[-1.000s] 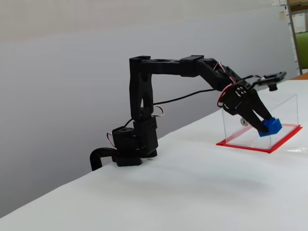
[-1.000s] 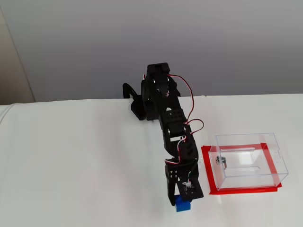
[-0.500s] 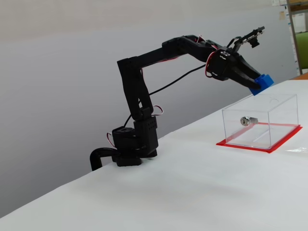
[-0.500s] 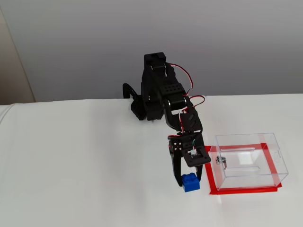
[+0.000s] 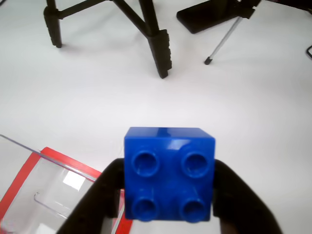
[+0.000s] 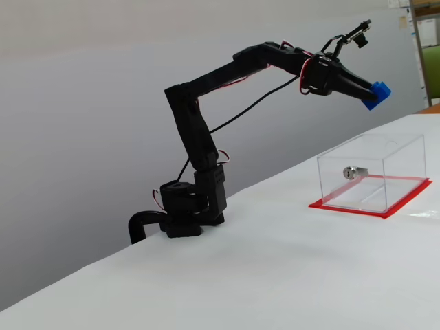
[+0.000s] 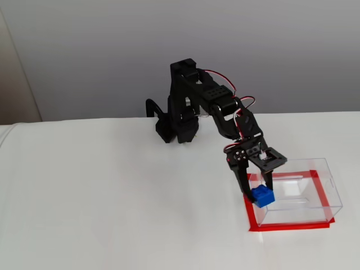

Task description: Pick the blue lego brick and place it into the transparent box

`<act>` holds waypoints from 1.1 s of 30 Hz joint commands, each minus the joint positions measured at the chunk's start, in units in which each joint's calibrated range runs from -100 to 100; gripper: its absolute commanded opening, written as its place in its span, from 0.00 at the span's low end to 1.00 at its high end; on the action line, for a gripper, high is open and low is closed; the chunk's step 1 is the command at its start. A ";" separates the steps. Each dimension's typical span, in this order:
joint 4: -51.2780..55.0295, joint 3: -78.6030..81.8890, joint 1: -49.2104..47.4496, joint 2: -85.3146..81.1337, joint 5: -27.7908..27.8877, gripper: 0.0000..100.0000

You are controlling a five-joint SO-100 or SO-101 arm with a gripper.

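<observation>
Hand (image 6: 370, 90) is clamped on the blue lego brick (image 6: 375, 94), one finger on each side face, studs facing the wrist camera (image 5: 168, 179). Grip looks centred, brick square between the fingers, so a clean release should drop it straight.

Brick is held high, well above the transparent box (image 6: 385, 172), arm stretched out toward it. Reads as the carry stage: height is there to clear the top edge of the box wall before coming down. In a fixed view from above, the brick (image 7: 262, 195) overlaps the near-left corner of the box (image 7: 320, 194); wrist view has the box corner (image 5: 44, 183) low left of the brick. My guess: not fully over the opening yet, needs more travel inward before release, or it may clip the wall.

Box sits on its red base (image 6: 357, 207), lock cylinder (image 6: 351, 172) on the wall facing the side camera.

Surface (image 7: 101, 202) is plain white, nothing else near the box. Grey wall (image 6: 89, 124) behind. Wrist view shows black stand legs (image 5: 158, 46) standing on the surface further off.
</observation>
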 commanded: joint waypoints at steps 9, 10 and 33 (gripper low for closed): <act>0.06 -2.71 -18.90 -2.16 0.23 0.11; 0.06 -2.71 -20.30 -2.08 0.23 0.11; -0.20 5.42 -28.81 -2.16 -0.03 0.11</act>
